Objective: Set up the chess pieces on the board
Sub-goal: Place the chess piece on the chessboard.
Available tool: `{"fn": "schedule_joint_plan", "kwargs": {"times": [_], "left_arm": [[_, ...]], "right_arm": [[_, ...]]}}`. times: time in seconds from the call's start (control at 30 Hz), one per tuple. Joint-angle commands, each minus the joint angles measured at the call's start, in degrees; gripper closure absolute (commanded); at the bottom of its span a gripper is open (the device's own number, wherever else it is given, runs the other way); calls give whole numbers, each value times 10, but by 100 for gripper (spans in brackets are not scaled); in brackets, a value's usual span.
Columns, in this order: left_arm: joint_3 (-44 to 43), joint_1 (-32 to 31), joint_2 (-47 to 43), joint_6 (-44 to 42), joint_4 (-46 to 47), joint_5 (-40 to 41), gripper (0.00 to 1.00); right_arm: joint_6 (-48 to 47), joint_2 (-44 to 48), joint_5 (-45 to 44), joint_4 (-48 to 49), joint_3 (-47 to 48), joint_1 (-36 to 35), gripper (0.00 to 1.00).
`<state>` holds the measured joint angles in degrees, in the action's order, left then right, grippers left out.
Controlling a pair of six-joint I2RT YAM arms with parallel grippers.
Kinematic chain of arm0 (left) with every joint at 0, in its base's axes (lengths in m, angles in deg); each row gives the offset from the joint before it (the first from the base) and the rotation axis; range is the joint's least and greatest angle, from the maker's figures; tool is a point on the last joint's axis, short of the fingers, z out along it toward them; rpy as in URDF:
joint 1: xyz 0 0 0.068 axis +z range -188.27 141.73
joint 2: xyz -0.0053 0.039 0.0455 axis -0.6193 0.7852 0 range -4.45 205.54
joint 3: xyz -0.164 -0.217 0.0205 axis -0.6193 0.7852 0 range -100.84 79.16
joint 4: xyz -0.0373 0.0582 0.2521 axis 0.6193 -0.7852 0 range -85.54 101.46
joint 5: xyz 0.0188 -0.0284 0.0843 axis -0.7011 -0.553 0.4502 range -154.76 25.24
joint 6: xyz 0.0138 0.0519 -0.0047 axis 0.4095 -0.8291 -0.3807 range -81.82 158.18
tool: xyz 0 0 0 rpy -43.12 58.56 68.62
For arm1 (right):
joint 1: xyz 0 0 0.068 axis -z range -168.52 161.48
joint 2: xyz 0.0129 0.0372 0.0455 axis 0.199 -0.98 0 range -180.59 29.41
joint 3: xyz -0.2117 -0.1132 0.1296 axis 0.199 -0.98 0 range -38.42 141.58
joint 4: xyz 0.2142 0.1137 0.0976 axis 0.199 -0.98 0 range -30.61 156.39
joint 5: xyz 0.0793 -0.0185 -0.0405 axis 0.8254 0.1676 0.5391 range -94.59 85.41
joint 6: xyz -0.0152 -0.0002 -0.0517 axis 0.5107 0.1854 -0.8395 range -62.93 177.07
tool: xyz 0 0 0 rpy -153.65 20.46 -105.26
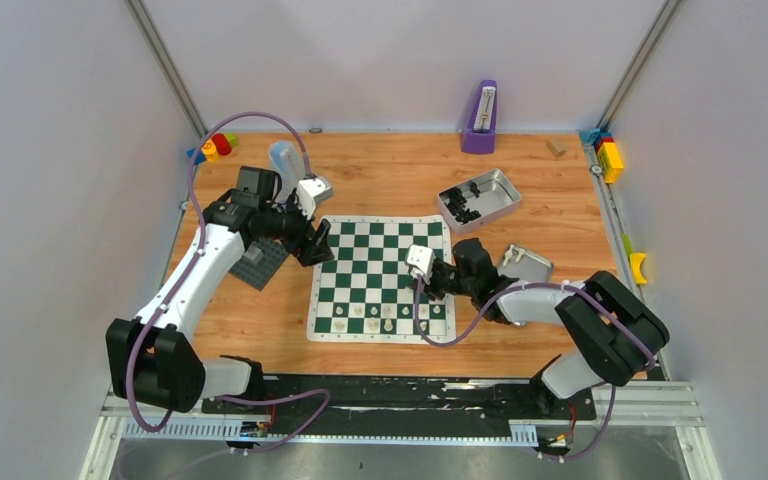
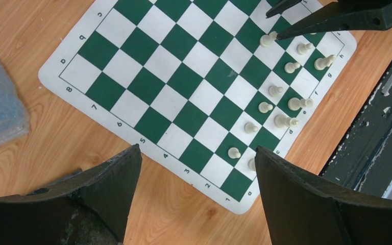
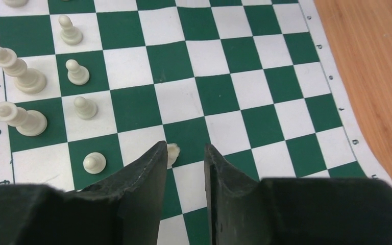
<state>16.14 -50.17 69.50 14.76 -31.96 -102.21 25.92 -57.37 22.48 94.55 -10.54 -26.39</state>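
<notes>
**Knight at the fingertips.** A cream-white knight (image 3: 173,152) was framed between the fingers of the right gripper (image 3: 185,149) over the right half of the board (image 1: 380,250). The board itself lay flat at the middle of the table (image 1: 390,170). The jaws were parted only narrowly. The knight was seen against one finger and clear of the other, so it was not pinched. Whether its base rested on the mat could not be told. The left gripper (image 2: 198,150) was held spread wide and empty by the board's left edge.

The step was judged to be the seating of this knight on its square. It would be done well if the knight were stood upright at the centre of one check. The fingers should be opened only once the base sat flat. The gripper should then be drawn straight up, so that the neighbouring row was not brushed.

Eleven chess pieces (image 2: 275,90) were counted on the board from the left wrist:
- six pawns, and the knight at the gripper
- three taller figures (image 2: 298,103) on the edge row
- one piece half hidden behind a left finger

One board and two metal tins were counted. One was a tray (image 1: 505,188) of dark pieces (image 1: 465,205), too small to number. The other was a smaller tin (image 1: 532,263) beside the right arm.
</notes>
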Motion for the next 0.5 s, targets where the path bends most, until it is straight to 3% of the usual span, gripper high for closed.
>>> {"fn": "schedule_joint_plan", "kwargs": {"times": [0.0, 0.27, 0.47], "left_arm": [[-3, 4, -3, -1, 14, -4, 11], [-19, -13, 20, -6, 22, 5, 11], [-25, -100, 39, -10, 60, 69, 11]], "right_arm": [[4, 39, -12, 9, 8, -3, 64], [26, 115, -48, -111, 71, 18, 63], [79, 151, -38, -196, 121, 128, 64]]}}
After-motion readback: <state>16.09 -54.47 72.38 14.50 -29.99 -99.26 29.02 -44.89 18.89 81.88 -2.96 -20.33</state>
